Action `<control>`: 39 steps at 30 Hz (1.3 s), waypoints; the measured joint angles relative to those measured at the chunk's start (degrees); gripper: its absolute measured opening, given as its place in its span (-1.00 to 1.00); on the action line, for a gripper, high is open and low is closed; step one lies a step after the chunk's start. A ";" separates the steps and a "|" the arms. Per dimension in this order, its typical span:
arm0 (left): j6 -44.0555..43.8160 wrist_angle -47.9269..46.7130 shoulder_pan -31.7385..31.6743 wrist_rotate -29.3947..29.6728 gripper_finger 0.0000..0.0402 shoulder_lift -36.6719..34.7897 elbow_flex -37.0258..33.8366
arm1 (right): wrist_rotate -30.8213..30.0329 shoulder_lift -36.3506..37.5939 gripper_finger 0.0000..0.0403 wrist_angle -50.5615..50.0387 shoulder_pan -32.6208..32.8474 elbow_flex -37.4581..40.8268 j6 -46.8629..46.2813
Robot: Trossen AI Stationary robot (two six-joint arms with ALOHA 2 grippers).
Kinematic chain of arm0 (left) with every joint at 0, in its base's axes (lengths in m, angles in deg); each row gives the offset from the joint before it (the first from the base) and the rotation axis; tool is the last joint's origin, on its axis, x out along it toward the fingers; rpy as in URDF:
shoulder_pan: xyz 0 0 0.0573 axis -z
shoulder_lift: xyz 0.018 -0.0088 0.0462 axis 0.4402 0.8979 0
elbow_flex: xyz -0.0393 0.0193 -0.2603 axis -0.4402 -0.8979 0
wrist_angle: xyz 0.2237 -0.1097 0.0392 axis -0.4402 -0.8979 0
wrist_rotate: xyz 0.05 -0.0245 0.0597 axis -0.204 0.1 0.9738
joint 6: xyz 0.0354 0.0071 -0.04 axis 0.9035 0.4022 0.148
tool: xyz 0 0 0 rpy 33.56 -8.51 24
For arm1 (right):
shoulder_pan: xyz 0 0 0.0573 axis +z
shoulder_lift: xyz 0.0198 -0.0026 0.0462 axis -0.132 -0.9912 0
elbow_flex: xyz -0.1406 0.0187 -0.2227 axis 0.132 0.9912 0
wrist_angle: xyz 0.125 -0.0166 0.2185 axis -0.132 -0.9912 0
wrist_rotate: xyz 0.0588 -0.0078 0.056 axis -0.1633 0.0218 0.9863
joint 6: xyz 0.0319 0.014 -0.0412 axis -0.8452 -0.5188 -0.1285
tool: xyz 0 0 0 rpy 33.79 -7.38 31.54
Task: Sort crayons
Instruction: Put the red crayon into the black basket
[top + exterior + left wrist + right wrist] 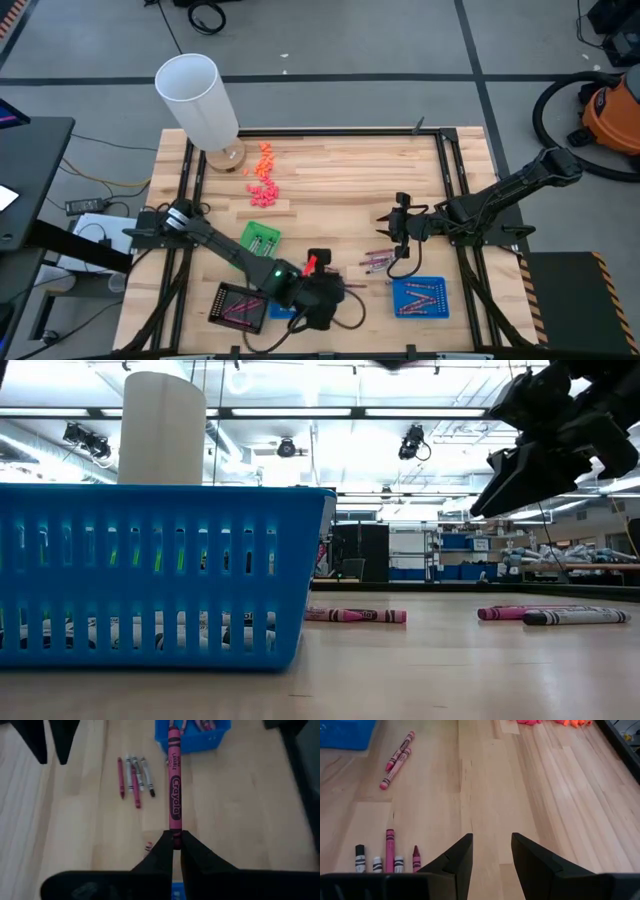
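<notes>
My left gripper [318, 268] hovers near the table's front middle, shut on a pinkish-red crayon [174, 780]. Several loose crayons [375, 262] lie flat on the wood between the two grippers; they also show in the left wrist view [134, 777] and the right wrist view [387, 856]. Two more pink crayons [397, 760] lie farther off. My right gripper [490, 855] is open and empty above the table at the right of middle [400, 225]. A blue tray [420, 297] at the front right holds several crayons. My left gripper pinches the crayon by one end [174, 829] between its two fingertips. The crayon sticks out straight ahead of the fingers, in line with them. It is lifted clear of the table, and its free end [173, 732] shows over the near rim of the blue tray [195, 737].
A dark tray [240, 305] with crayons and a green tray [260, 238] stand at the front left. A tall white cylinder [195, 95] stands at the far left, with orange and pink chunky bits [263, 172] beside it. A blue basket [150, 575] fills the low view's left.
</notes>
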 joint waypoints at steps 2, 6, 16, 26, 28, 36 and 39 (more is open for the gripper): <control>0.53 2.32 -1.42 -1.82 -0.93 0.00 -1.81 | 0.51 0.00 -0.28 -0.27 0.01 0.00 -0.02; -3.70 -5.53 -3.23 -8.71 -0.92 0.09 -2.88 | 0.73 0.00 -0.28 -0.48 0.02 0.00 -0.02; -18.53 -20.30 0.08 -14.82 -0.92 -4.37 -2.70 | 1.39 0.00 -0.28 -0.41 0.04 1.00 -1.15; -40.21 -33.52 9.80 -19.18 -0.92 -5.84 -3.37 | 1.89 0.00 -0.28 0.15 0.06 1.16 -1.38; -43.20 -37.10 12.23 -19.14 -0.92 -5.75 -3.56 | 1.89 0.00 -0.28 0.47 0.06 1.16 -1.34; -48.82 -46.47 21.28 -15.68 -0.92 -5.97 -3.68 | 1.89 0.00 -0.28 2.17 0.06 1.16 -0.06; -48.41 -46.23 23.89 -13.57 -0.92 -5.97 -5.96 | 1.87 0.00 -0.28 2.68 0.05 1.16 0.41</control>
